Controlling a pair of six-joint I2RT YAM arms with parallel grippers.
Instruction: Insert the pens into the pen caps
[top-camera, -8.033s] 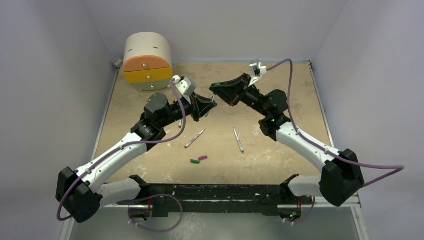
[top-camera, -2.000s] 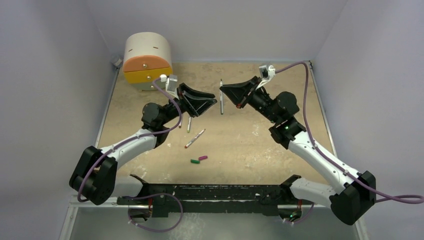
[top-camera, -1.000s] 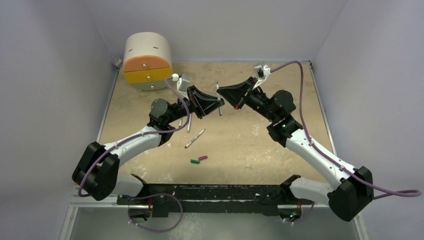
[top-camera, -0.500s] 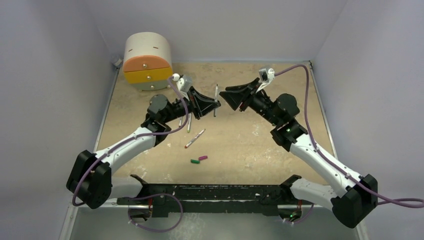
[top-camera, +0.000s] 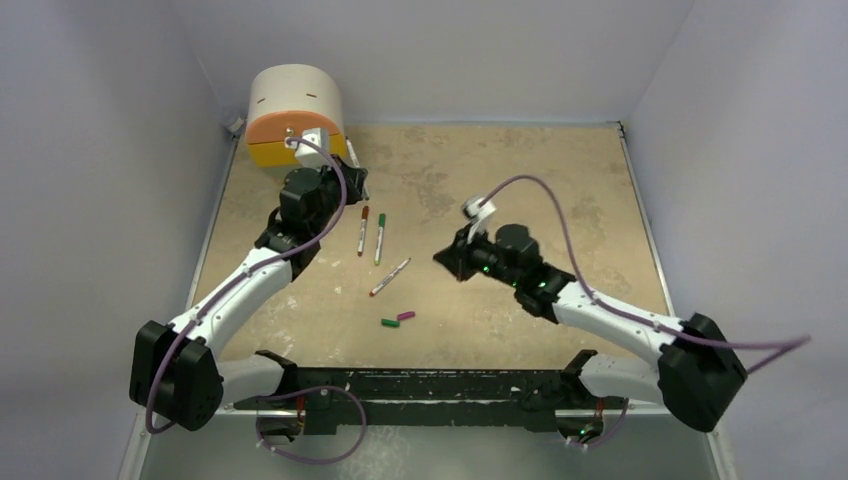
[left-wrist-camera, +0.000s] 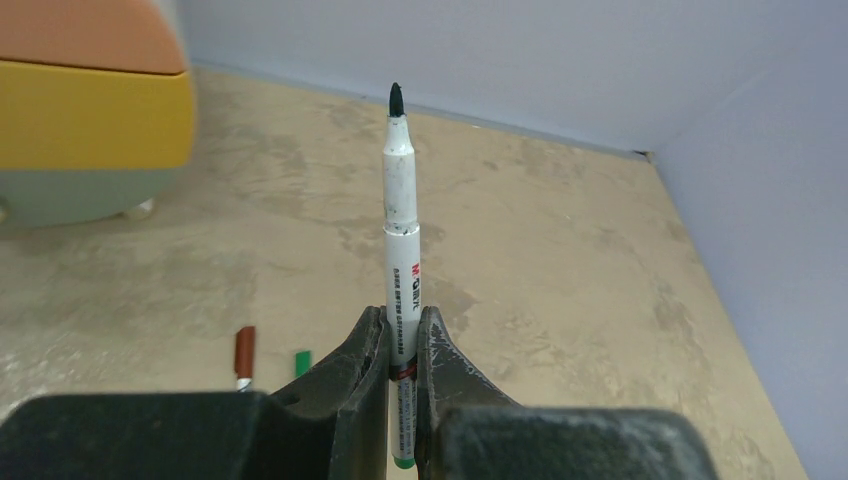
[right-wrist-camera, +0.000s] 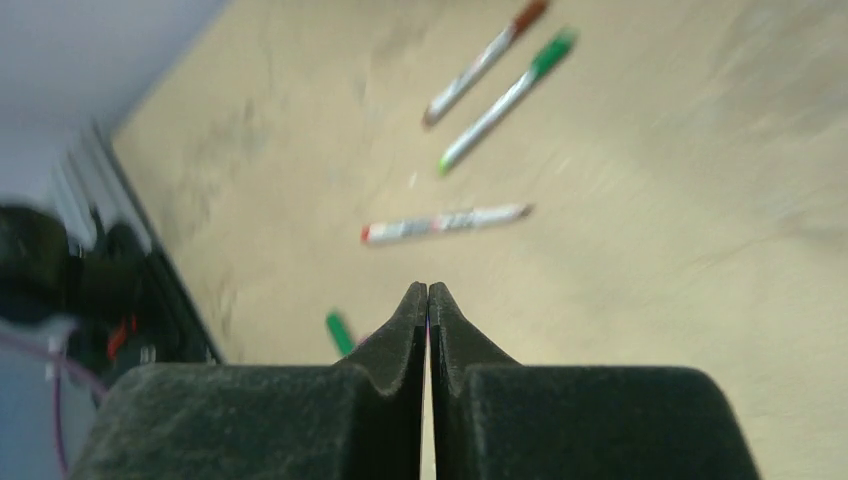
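Observation:
My left gripper (left-wrist-camera: 402, 318) is shut on a white pen (left-wrist-camera: 401, 240), whose bare dark tip points away from the wrist camera. In the top view that arm's wrist (top-camera: 318, 185) sits back by the drawer unit, and the held pen shows beside the gripper. Three pens lie on the table: a brown-capped one (top-camera: 363, 230), a green-capped one (top-camera: 380, 238) and an uncapped red-tipped one (top-camera: 390, 277). A green cap (top-camera: 389, 322) and a magenta cap (top-camera: 405, 316) lie near the front. My right gripper (right-wrist-camera: 428, 290) is shut and empty, well above the table (top-camera: 443, 258), right of the caps.
A round drawer unit (top-camera: 296, 112) with orange and yellow fronts stands at the back left, close to my left wrist. Grey walls close in the tan tabletop (top-camera: 560, 180) on three sides. A black rail (top-camera: 420, 385) runs along the near edge.
The two grippers met mid-table around the pen, then parted. My left arm drew back toward the drawer unit with the pen. My right arm let go, swung down toward the caps and shut.

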